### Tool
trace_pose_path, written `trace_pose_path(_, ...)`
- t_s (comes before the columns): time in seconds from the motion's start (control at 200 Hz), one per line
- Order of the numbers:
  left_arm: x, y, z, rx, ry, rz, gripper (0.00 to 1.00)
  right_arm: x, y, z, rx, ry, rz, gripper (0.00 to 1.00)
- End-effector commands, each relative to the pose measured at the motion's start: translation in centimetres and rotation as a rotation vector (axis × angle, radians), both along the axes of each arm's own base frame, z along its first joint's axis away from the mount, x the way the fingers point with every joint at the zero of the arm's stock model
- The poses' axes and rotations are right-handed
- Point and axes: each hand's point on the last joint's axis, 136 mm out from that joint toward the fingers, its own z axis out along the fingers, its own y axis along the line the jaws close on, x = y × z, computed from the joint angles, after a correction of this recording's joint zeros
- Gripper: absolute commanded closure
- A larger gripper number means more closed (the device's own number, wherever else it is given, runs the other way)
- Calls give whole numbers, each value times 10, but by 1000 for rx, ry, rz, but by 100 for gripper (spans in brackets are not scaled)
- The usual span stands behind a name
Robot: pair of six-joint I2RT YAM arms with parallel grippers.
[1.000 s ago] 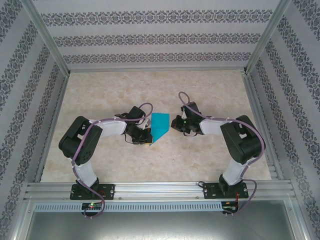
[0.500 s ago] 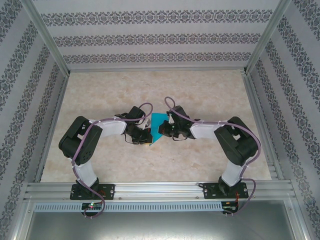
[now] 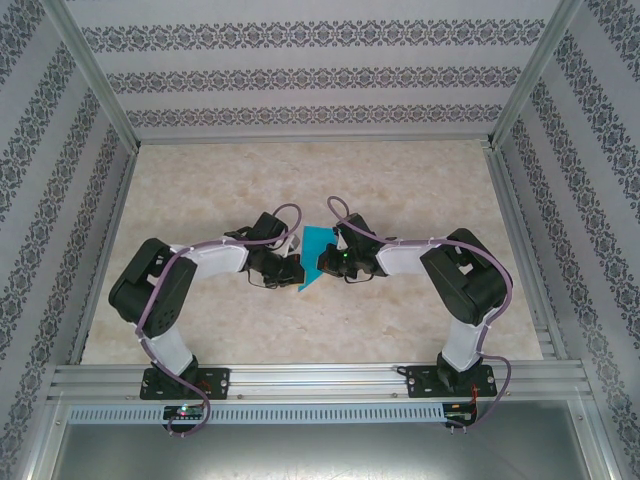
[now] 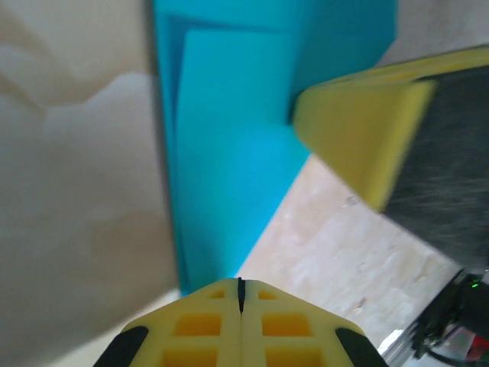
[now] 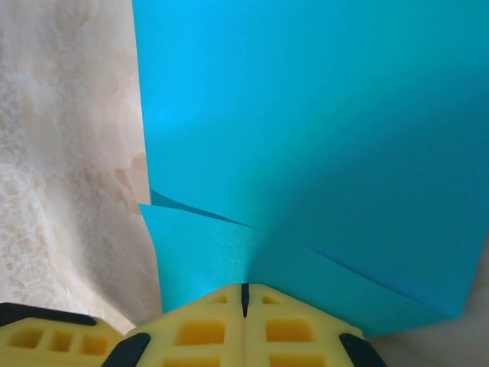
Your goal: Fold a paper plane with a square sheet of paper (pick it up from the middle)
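Observation:
The teal-blue sheet of paper [image 3: 316,241] lies on the table between both grippers. It is folded into overlapping layers and tapers to a point at its near end. In the left wrist view the paper [image 4: 229,153] runs down to my left gripper [image 4: 241,284], which is shut with its tip at the paper's near corner. The right gripper's yellow finger [image 4: 359,138] rests on the paper's far side there. My right gripper [image 5: 245,289] is shut, its tip pressed against the layered paper [image 5: 306,115]. From above, the left gripper [image 3: 294,272] and right gripper [image 3: 322,262] nearly meet.
The marbled beige tabletop [image 3: 320,180] is ringed by aluminium rails [image 3: 300,375] and patterned walls. Both arms bend inward toward the middle. Open tabletop lies beyond the paper and to either side.
The right gripper has swung left onto the paper and now covers its right part. The left arm's elbow shifted slightly left. Both grippers stayed shut.

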Motion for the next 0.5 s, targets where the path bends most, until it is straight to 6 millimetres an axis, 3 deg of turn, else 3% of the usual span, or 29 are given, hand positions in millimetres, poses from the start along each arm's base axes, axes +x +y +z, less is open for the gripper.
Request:
trace_pose_path(0.0, 18, -11, 17, -89, -54, 49, 92, -5, -10, -18, -45, 59, -35, 100)
trace_pose_path(0.295, 12, -21, 0, -77, 10, 5, 93, -7, -9, -22, -47, 78, -38, 100)
trace_pose_path(0.495, -2, -16, -18, -27, 69, -28, 94, -8, -11, -25, -58, 84, -42, 100)
